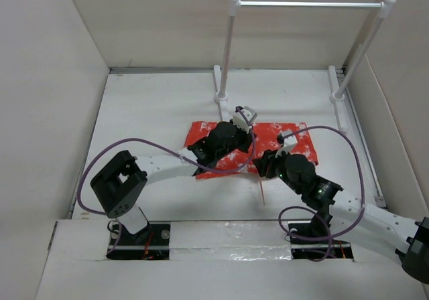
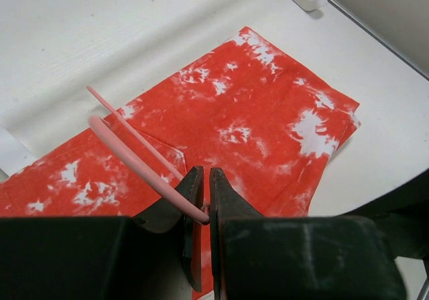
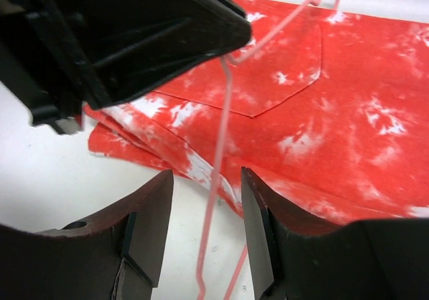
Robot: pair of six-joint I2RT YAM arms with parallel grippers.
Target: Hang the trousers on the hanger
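Left gripper [image 2: 206, 179] pinches thin pink wire hanger [image 2: 134, 156] over folded orange-red, white-splotched cloth trousers [image 2: 268, 112], steadying it; right gripper [image 3: 206, 186], spread, straddles the wire, seemingly to grasp.

The top external view looks steeply down from above and behind the arm bases, far enough to hold the whole white table [image 1: 147, 112]. Each wrist view sits just behind its own tool, close over the orange-red, white-splotched cloth trousers [image 2: 255, 119]. The camera on the right gripper [image 3: 206, 179] faces the left gripper [image 3: 221, 32], which looms above its jaws. All three views share the thin pink wire hanger [image 3: 220, 146].
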